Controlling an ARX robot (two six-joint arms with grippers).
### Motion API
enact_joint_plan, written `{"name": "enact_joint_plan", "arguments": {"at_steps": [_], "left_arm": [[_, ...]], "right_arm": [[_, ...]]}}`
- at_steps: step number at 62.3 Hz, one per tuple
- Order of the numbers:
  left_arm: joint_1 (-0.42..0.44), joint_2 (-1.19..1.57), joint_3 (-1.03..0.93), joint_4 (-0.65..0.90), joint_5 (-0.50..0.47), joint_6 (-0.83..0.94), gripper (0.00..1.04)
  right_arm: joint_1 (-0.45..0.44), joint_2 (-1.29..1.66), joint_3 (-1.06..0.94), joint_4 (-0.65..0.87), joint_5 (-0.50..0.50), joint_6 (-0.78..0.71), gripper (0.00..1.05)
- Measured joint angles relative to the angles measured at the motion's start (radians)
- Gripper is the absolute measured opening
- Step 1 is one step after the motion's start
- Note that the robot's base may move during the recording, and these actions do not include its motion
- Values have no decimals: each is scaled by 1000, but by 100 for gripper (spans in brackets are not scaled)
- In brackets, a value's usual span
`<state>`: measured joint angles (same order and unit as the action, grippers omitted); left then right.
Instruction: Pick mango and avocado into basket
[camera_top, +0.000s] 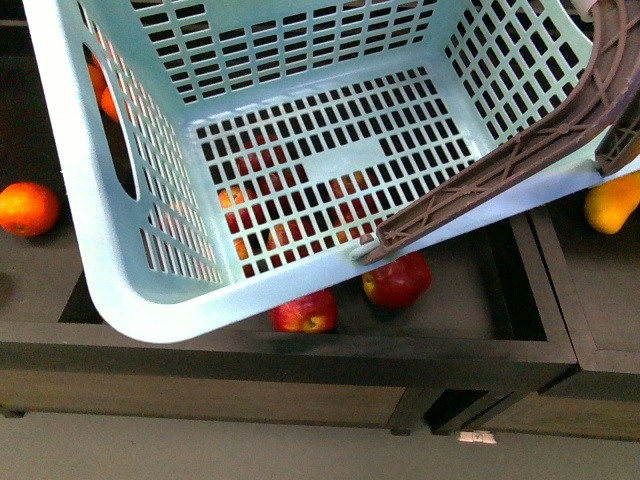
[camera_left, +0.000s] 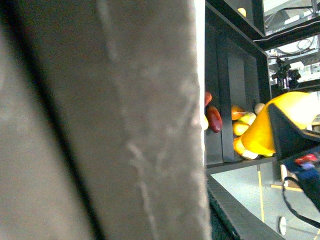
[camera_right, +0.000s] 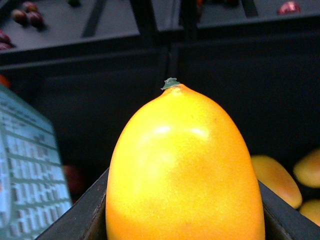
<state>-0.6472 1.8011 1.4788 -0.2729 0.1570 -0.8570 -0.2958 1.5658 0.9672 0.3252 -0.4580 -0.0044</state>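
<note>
Mango (camera_right: 182, 170): smooth, evenly yellow-orange, upright with its green stem nub (camera_right: 171, 83) on top. It fills the middle of the right wrist view. We note it sits in the right gripper (camera_right: 185, 217), whose dark fingers (camera_right: 82, 217) press against its two flanks. The claw is clamped on the fruit, which is held clear of the shelves behind.

Basket (camera_top: 130, 290): light teal, with lattice walls and floor. It takes up most of the front view, is tilted, and holds nothing. Its brown ribbed handle (camera_top: 520, 160) lies across its right corner. A corner of the lattice wall also shows beside the mango in the right wrist view.

Below the basket is a dark bin (camera_top: 300, 350). Two red fruits (camera_top: 397, 280) lie in it just past the basket's rim, and more red shows through the floor slots. An orange fruit (camera_top: 27, 208) lies on the shelf to the left, and a yellow-orange fruit (camera_top: 612, 200) on the shelf to the right.

Left gripper: the left wrist view is mostly blocked by a blurred grey-brown surface (camera_left: 100, 120) close to the lens. We cannot tell whether that claw is apart or together. At that view's edge, a bright yellow fruit (camera_left: 265, 130) shows with a dark angular part over it, before dark shelving.
</note>
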Motion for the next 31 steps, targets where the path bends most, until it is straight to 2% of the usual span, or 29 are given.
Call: {"name": "enact_joint_plan", "arguments": {"at_steps": [21, 31], "left_arm": [[0, 0, 0, 0, 0, 0, 30], [0, 0, 0, 0, 0, 0, 30]], "right_arm": [[283, -25, 13, 0, 113, 42, 54], [349, 29, 38, -1, 133, 38, 54]]}}
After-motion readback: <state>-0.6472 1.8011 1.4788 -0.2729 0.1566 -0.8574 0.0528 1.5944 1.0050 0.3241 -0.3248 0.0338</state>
